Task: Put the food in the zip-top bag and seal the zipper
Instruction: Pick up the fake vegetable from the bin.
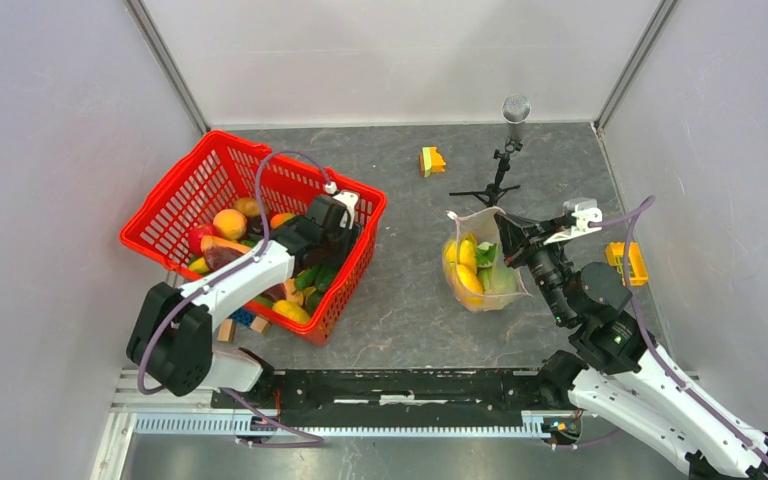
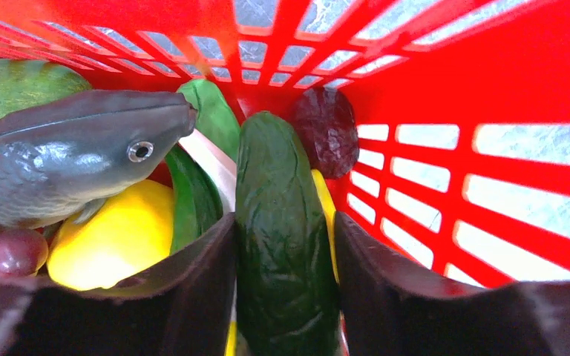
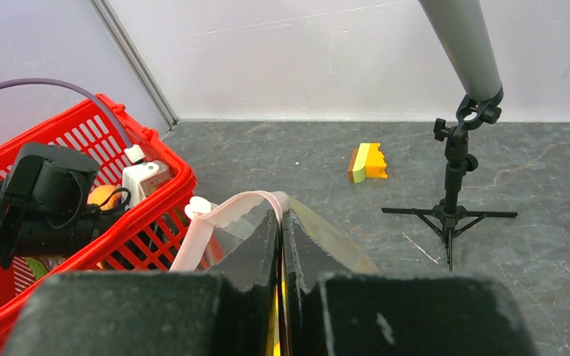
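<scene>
Inside the red mesh basket [image 1: 175, 200], my left gripper [image 2: 286, 237] is closing on a dark green toy cucumber [image 2: 278, 178], one finger to each side of it. More food lies around it: a yellow piece [image 2: 115, 237], a grey fish [image 2: 67, 156] and a dark red piece [image 2: 328, 130]. The zip-top bag [image 1: 485, 285] stands on the table to the right with yellow bananas [image 1: 465, 265] and green pieces inside. My right gripper [image 3: 280, 219] is shut on the bag's top edge at the pale pink zipper [image 3: 211, 222], holding the mouth up.
A small tripod with a microphone [image 1: 501, 165] stands just behind the bag. An orange-and-yellow block [image 1: 431, 160] lies at the back, and a yellow block [image 1: 628, 262] lies to the right of my right arm. Small blocks [image 1: 245, 320] sit by the basket's near side.
</scene>
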{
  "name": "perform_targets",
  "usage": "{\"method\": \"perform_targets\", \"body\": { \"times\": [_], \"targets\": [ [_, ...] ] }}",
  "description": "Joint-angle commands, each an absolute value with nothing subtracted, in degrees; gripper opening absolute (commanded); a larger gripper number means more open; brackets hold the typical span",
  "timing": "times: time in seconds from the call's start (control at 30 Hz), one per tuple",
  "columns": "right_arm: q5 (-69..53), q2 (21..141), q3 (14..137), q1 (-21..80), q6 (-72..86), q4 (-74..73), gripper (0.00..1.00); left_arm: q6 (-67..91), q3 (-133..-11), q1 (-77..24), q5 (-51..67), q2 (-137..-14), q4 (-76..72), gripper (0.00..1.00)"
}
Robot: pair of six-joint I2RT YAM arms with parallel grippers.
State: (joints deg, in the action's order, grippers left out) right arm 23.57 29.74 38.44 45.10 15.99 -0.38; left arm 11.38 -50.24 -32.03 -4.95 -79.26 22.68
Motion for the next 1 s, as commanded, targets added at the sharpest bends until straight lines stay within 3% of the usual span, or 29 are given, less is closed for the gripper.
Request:
{"method": "perform_targets", "body": {
  "times": [0.0, 0.1, 0.23, 0.6, 0.97],
  "targets": [
    [23.8, 29.9, 38.8, 45.1, 15.3, 2.3, 0.09, 10.2, -54.6, -32.5, -6.6, -79.1, 26.7, 0.48],
    [23.8, 29.7, 38.8, 45.1, 15.4, 2.2, 0.09, 11.6, -56.2, -32.5, -7.4, -77.8, 28.3, 0.34],
    [23.9, 29.4, 38.8, 45.1, 15.6, 2.0, 0.09, 13.0, -56.3, -32.5, -8.6, -73.0, 27.4, 0.26],
    [23.0, 30.4, 38.9, 45.1, 16.3, 2.7, 0.09, 14.3, -54.8, -32.5, -9.6, -50.7, 19.3, 0.28],
    [18.1, 33.9, 39.2, 45.1, 18.3, 5.5, 0.09, 24.1, -60.1, -32.5, 14.4, -47.8, 10.7, 0.30]
  ]
}}
